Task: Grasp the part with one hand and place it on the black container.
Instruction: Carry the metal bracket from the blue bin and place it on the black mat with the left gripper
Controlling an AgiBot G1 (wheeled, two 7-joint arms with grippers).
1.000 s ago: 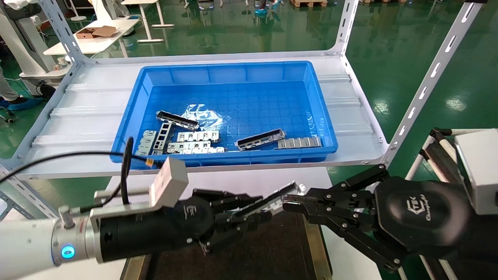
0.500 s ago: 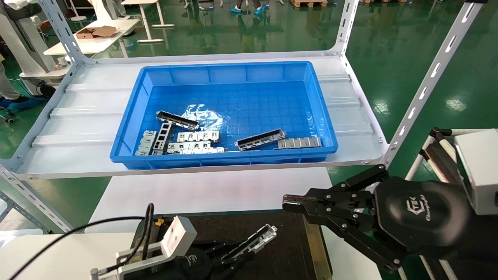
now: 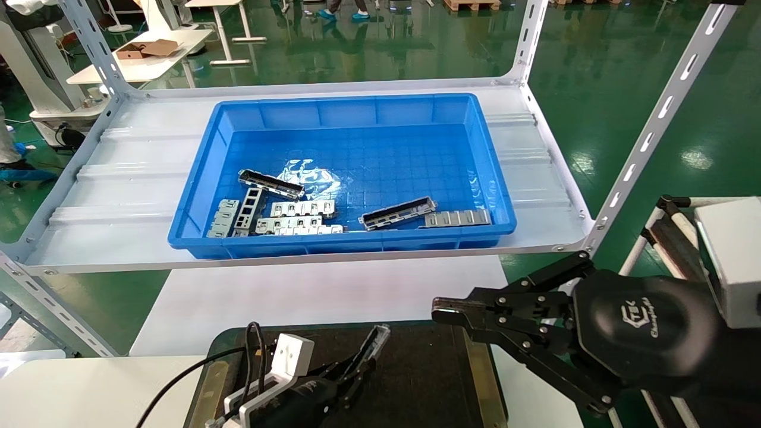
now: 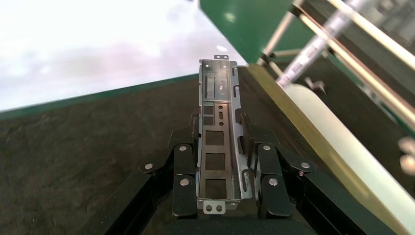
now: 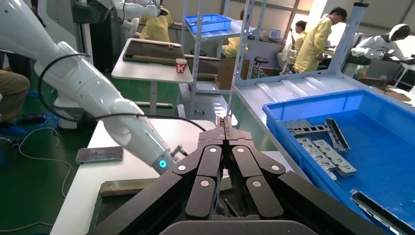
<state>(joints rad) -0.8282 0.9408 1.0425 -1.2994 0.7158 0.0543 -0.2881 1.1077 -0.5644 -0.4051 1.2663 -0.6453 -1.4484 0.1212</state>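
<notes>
Left end effector [image 3: 357,371] lower, part [image 3: 373,345] gripped, over black container [image 3: 428,380].

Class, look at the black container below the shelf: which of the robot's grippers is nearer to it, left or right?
Left. The left gripper is over the black container, jaws shut on the part. The right gripper hangs shut beyond the container's far right corner.

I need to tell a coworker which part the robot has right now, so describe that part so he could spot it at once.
Look below the shelf that carries the blue bin, to the black container at the front. Over it, the left gripper is shut on the part, a long grey metal channel with raised side walls and rectangular cut-outs. Its look-alikes all lie in the bin.
</notes>
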